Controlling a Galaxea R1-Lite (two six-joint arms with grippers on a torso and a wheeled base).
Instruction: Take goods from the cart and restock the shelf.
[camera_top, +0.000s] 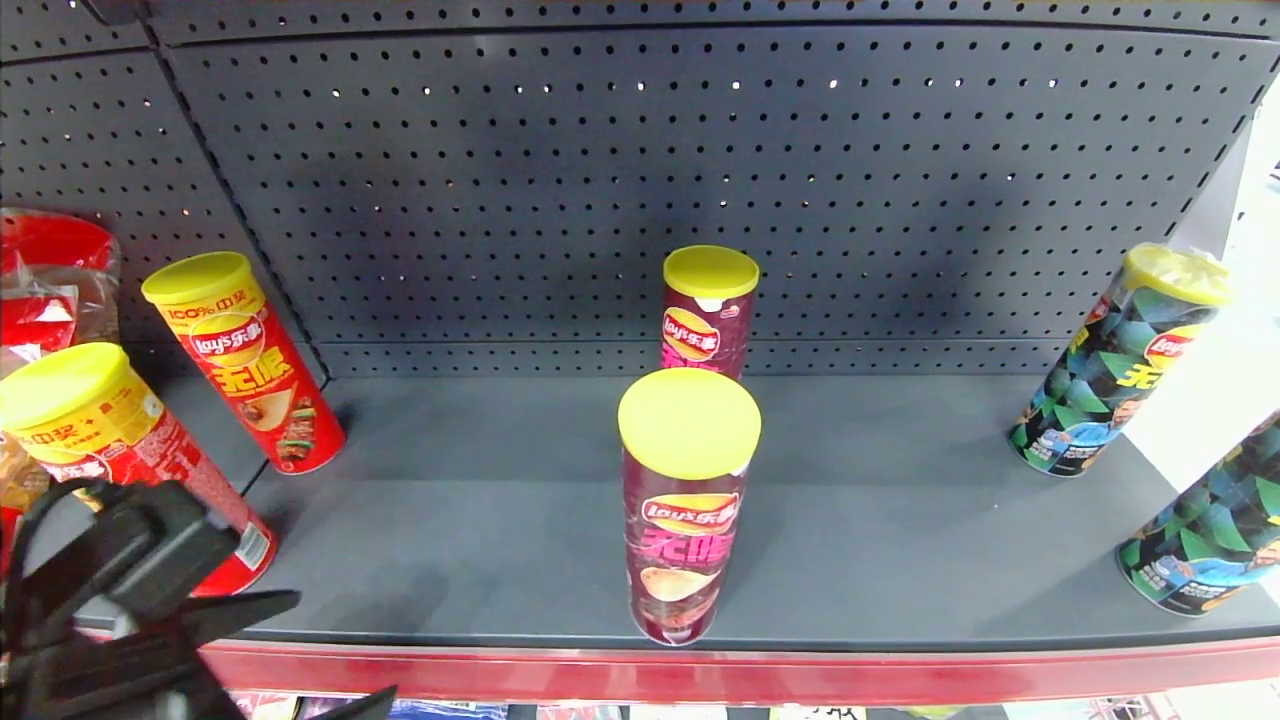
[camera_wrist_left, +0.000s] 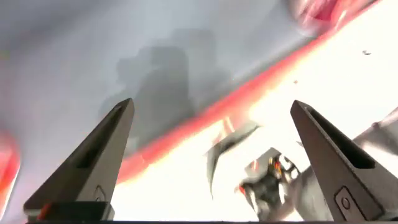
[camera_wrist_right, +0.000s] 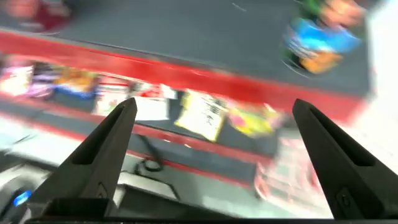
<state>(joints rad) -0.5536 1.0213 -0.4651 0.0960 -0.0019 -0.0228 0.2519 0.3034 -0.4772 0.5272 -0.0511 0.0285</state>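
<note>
plainly, left gripper (camera_wrist_left: 211, 104) and right gripper (camera_wrist_right: 214, 102) gaped empty

both had fingers spread wide, pinching nothing. on the shelf (camera_top: 900, 500) two maroon chip cans (camera_top: 685, 520) stood upright mid-shelf, one behind the other, with red cans (camera_top: 250, 370) left and patterned cans (camera_top: 1110, 370) right.

The left gripper (camera_wrist_left: 211, 104) has its two dark, wedge-shaped fingers (camera_wrist_left: 99, 162) spread wide apart, tips pointing away from the wrist. Behind this gripper, the left arm (camera_top: 130, 580) shows as a black wrist housing with a looped cable (camera_top: 40, 525) on its rear side, and the two finger tips project forward from it, well separated. The right gripper (camera_wrist_right: 214, 104) is in a like pose, one tapered finger to each side and the tips far apart.
</note>
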